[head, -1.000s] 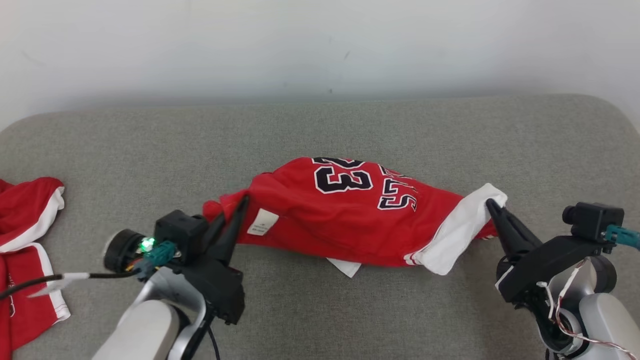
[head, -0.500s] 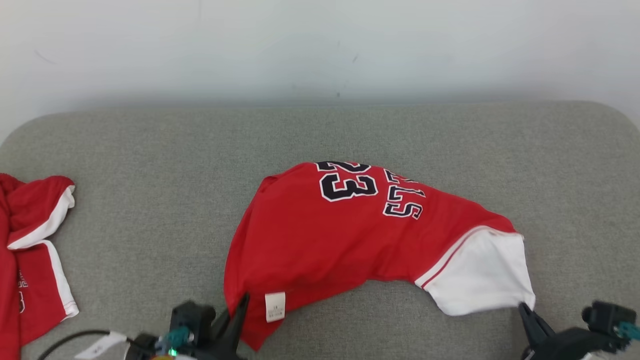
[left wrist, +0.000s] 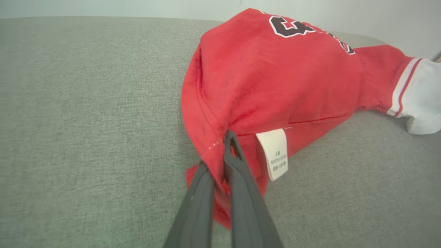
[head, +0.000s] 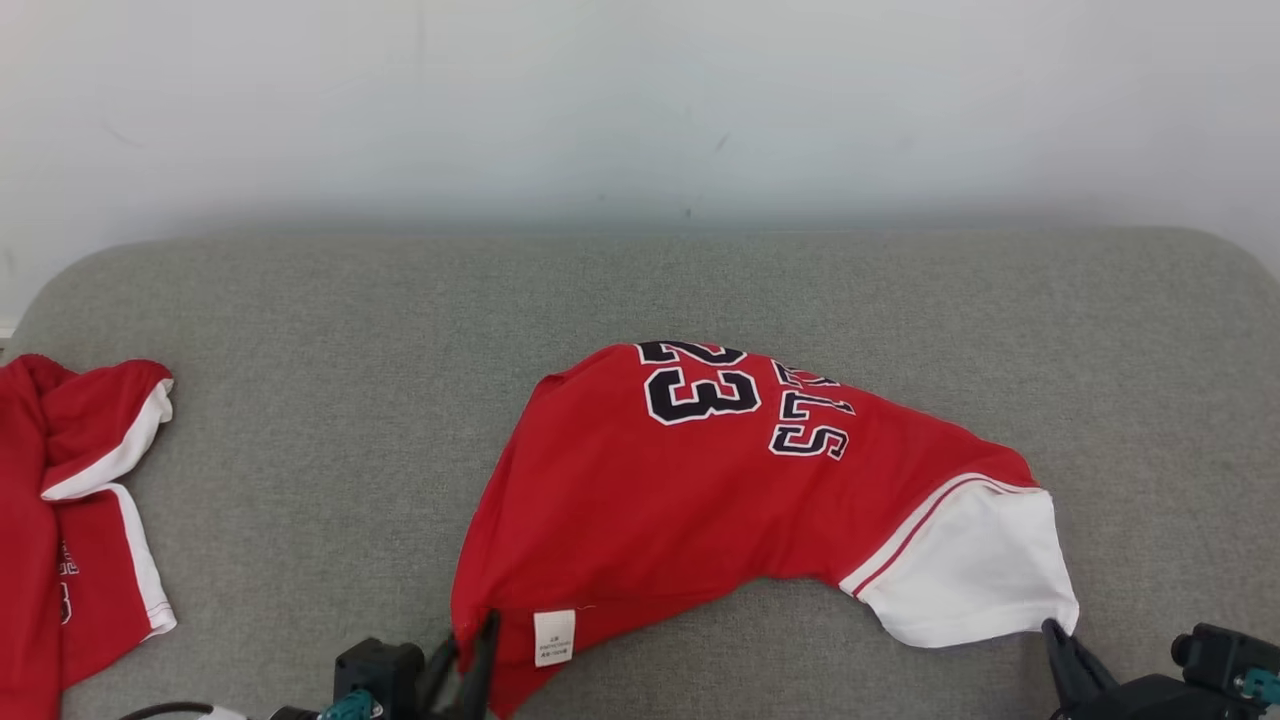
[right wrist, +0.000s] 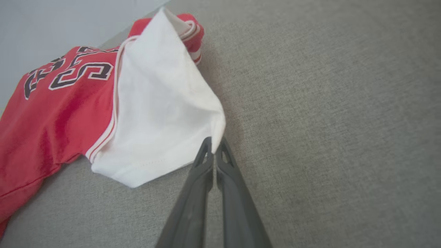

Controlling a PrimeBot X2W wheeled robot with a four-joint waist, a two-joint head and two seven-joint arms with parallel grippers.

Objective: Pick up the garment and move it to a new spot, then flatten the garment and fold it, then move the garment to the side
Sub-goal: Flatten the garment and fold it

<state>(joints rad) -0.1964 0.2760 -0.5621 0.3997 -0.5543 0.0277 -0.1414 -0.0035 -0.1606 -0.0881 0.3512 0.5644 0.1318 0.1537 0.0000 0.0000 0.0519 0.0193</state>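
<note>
Two grippers, both clamped on cloth: the left gripper (left wrist: 217, 151) has its fingers closed over the red hem corner of the garment (head: 720, 480), just beside the care label (head: 553, 637); the right gripper (right wrist: 214, 144) is pinched on the tip of the white sleeve (head: 970, 560). Garment: red numbered jersey, lying mid-way across the grey upholstered surface (head: 300, 400), far part humped, near edge bowing away between the two holds. Grips sit at opposite near corners, likely so the cloth can be drawn taut and spread flat for folding. One other red garment (head: 60, 500) lies well apart, at the left.
</note>
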